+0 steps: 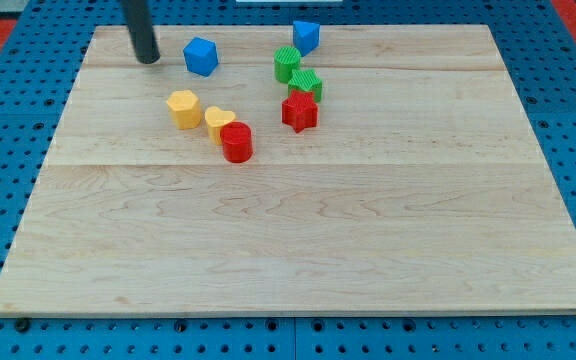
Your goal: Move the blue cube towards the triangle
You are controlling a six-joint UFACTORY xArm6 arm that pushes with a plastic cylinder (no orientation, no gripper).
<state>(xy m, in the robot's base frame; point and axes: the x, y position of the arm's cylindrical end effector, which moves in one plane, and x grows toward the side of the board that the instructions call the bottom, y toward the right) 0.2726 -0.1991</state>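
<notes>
The blue cube [200,56] sits near the view's top, left of centre, on the wooden board [298,230]. The blue triangle-like block [306,37] lies further right at the view's top edge of the board. My tip [148,58] rests on the board just left of the blue cube, a small gap apart from it, with the dark rod rising out of the view's top.
Two green blocks [287,63] [306,84] and a red star [299,112] stand below the triangle, to the right of the cube. A yellow hexagon [183,108], a yellow heart [218,124] and a red cylinder [236,142] lie below the cube.
</notes>
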